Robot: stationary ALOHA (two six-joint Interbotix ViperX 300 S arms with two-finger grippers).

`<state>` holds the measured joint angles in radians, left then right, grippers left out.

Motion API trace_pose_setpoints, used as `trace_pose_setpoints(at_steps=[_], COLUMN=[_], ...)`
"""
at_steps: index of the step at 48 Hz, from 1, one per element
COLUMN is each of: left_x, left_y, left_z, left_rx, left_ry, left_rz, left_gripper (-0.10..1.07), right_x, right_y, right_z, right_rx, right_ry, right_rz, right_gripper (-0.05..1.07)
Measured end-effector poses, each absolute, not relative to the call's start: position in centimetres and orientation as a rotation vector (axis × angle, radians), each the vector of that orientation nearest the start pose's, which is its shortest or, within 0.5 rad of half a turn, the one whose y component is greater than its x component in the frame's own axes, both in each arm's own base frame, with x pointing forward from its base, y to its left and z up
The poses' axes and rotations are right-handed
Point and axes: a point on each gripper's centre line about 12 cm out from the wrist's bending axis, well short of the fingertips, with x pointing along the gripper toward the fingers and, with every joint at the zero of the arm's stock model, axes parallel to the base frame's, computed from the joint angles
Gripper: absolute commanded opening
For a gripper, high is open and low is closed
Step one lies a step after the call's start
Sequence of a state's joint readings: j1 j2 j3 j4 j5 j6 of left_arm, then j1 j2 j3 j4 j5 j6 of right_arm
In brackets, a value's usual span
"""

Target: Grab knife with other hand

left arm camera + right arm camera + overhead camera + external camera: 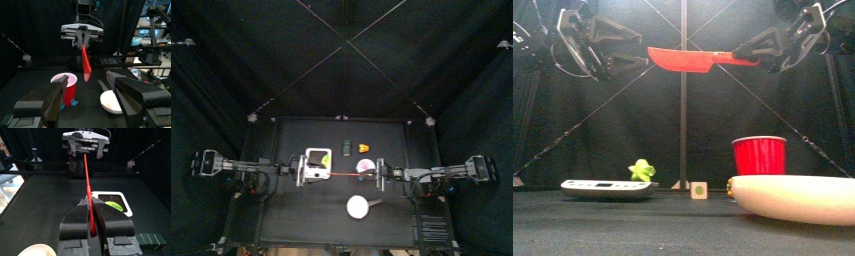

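By the tabletop's (567, 222) front edge lies a white rounded bowl-like dish (796, 196), a red plastic cup (758, 157) behind it. High above, the right end effector (751, 58) clenches the thin red knife (690, 60); the left end effector (83, 102) gapes, released, at its tip.

A robot lab: black curtains (251, 60) pen a small black surface (305, 205), with cluttered benches (152, 42) visible in a room beyond.
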<state>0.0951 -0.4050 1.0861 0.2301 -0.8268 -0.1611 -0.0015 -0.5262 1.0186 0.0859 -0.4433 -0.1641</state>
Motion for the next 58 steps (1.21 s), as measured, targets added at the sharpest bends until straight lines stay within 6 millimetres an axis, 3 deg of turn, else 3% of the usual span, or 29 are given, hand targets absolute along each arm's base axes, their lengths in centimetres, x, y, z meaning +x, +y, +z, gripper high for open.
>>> trace_pose_setpoints(at_steps=[17, 35, 58], left_x=[29.8, 30.2, 30.2], left_y=[0.9, 1.0, 1.1], left_z=[25.3, 24.9, 24.6], left_rx=[-0.002, -0.011, -0.013], left_ry=[-0.127, -0.110, -0.092], left_rz=[-0.065, -0.056, -0.053], left_gripper=[0.94, 0.75, 0.67], right_x=[29.4, 29.6, 29.6], right_y=[-1.0, -1.1, -1.1], right_z=[26.7, 26.6, 26.5], right_rx=[-0.087, -0.086, -0.084], right_ry=[0.020, 0.024, 0.026], right_rz=[-0.059, -0.062, -0.062], right_gripper=[0.38, 0.38, 0.38])
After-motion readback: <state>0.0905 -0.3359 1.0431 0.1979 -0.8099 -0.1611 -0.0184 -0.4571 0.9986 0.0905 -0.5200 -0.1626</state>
